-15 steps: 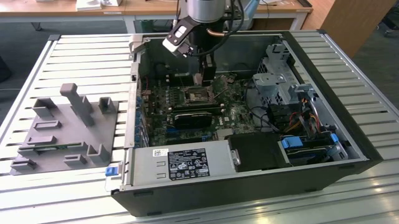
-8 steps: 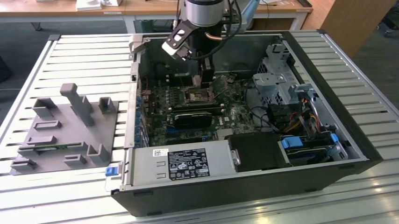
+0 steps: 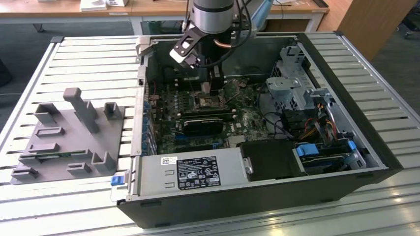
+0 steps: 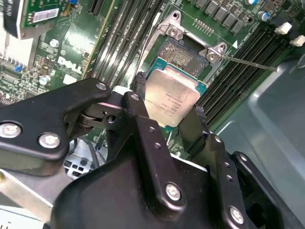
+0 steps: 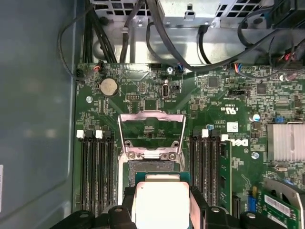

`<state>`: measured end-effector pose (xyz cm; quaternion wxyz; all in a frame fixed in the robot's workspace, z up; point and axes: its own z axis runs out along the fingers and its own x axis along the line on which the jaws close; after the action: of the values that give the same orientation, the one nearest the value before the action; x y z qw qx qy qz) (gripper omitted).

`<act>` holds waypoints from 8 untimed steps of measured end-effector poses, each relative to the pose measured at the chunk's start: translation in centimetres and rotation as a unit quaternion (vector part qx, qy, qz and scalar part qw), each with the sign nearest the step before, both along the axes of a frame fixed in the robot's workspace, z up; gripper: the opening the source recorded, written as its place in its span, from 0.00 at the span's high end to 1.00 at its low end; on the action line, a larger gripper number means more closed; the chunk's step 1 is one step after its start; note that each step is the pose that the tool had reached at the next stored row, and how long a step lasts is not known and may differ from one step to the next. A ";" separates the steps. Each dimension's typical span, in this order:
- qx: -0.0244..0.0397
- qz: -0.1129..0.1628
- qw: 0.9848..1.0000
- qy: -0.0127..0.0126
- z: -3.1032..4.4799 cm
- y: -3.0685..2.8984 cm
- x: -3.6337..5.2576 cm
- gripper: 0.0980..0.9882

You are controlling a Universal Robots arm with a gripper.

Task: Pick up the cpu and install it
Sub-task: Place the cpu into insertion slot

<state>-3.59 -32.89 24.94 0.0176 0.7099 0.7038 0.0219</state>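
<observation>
**Item: cpu** (image 4: 174,93) — a silvery square chip with a pale rim, plate side up. It is clamped by two opposite edges between the black fingers of the gripper (image 4: 167,102), and the plate itself is left bare. It is held flat to the board, judged so that it can meet the socket squarely.

**Position:** inside the open computer case (image 3: 276,196), which stands on the slatted bench (image 3: 39,64). The chip hangs over the motherboard (image 5: 143,90) at one edge of the socket (image 5: 151,167) and overlaps it in both wrist views. Whether chip and socket touch cannot be told.

**Socket:** the load frame (image 5: 151,116) is swung up and the retaining lever (image 4: 248,63) released, so the contact field lies exposed.

**Grey tray** (image 3: 66,142): by the bench's edge at the exterior view's left, beside the case and well apart from the gripper.
</observation>
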 end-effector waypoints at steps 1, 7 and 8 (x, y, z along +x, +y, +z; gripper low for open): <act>0.000 0.000 1.000 0.000 -0.16 0.01 0.00 0.51; 0.000 0.000 1.000 0.000 -1.07 0.06 -0.01 0.51; 0.000 0.000 1.000 0.000 -1.23 0.09 -0.01 0.51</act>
<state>-3.61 -32.81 23.71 0.0176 0.7099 0.7038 0.0220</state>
